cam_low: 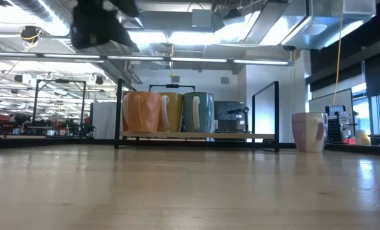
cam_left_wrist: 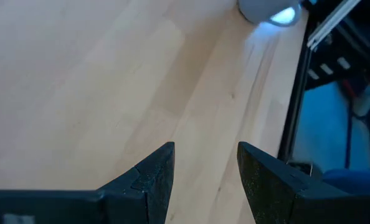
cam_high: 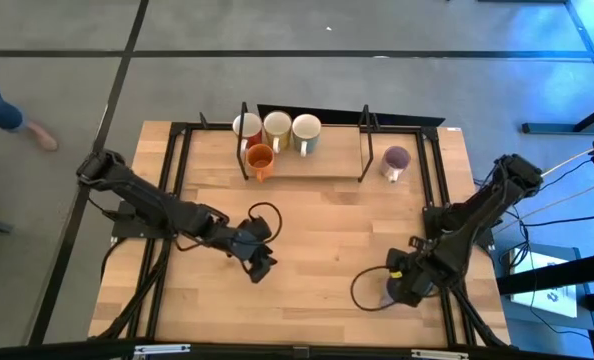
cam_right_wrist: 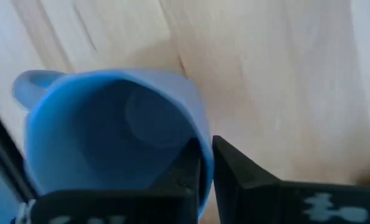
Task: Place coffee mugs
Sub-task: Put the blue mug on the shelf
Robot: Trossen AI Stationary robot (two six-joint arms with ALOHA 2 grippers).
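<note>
Right pincer (cam_right_wrist: 205, 167) clamped on pale mug's (cam_right_wrist: 110, 134) rim, left pincer (cam_left_wrist: 205, 171) parted over bare table (cam_left_wrist: 98, 81); no legible writing.

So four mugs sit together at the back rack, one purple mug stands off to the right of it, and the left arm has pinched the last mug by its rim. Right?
Nearly. It is the right tool, not the left, that pinches the last mug by its rim, as the right wrist view shows. The left tool is open over bare table. The four mugs at the rack and the lone purple mug are as you say.
</note>
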